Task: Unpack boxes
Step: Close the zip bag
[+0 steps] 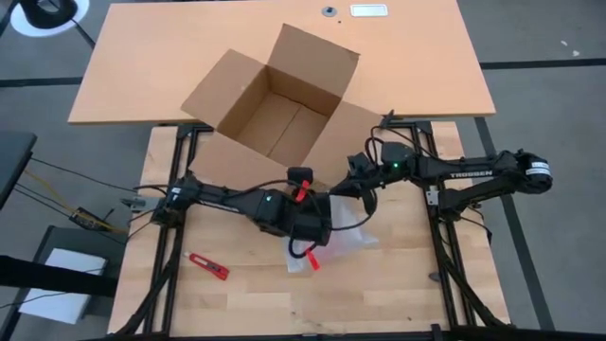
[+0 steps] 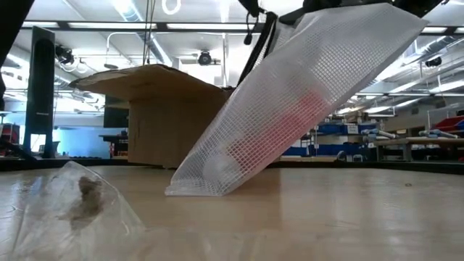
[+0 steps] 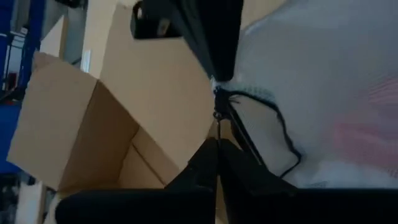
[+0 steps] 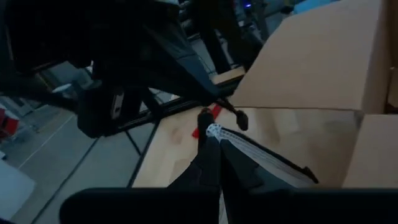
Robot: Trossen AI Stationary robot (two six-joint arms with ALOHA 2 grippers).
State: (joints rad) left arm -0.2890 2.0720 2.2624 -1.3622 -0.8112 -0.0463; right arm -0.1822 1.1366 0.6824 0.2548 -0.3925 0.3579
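High: open carton (image 1: 275,104) just beyond both grippers. Low: mesh bag (image 2: 290,109) hangs tilted, lower corner on the counter (image 2: 326,210). Left wrist: left gripper (image 3: 217,149) closed on the bag. Right wrist: right gripper (image 4: 216,138) pinched shut on the bag's edge.

The light wooden table (image 1: 398,275) carries the open carton (image 1: 275,109) and a red cutter (image 1: 206,266).
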